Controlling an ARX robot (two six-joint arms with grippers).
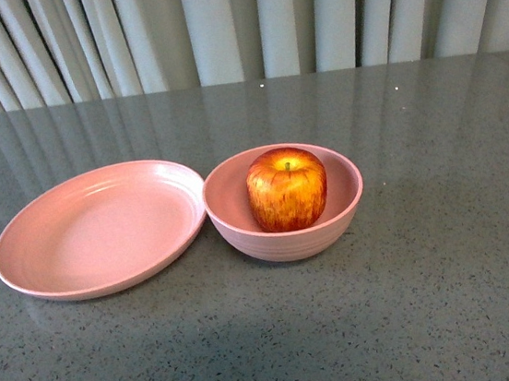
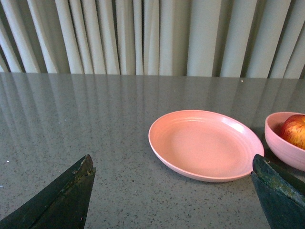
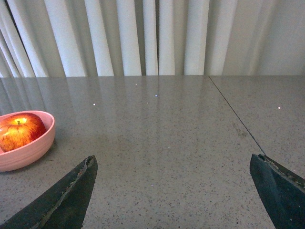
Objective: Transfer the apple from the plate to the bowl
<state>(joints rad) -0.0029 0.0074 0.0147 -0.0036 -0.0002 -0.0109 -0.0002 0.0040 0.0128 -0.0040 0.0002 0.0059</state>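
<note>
The red apple (image 1: pixel 287 188) with yellow-orange streaks sits upright inside the deep pink bowl (image 1: pixel 341 212) at the table's centre. The shallow pink plate (image 1: pixel 101 230) lies empty, its rim touching the bowl's left side. Neither arm shows in the front view. In the left wrist view my left gripper (image 2: pixel 174 164) is open and empty, low over the table, short of the plate (image 2: pixel 205 143); the bowl (image 2: pixel 281 145) and apple (image 2: pixel 295 130) show at the edge. In the right wrist view my right gripper (image 3: pixel 174 164) is open and empty over bare table, well apart from the bowl (image 3: pixel 28 150) and apple (image 3: pixel 20 130).
The grey speckled table (image 1: pixel 453 296) runs back to pale pleated curtains (image 1: pixel 234 26). A thin seam (image 3: pixel 236 114) crosses the tabletop in the right wrist view.
</note>
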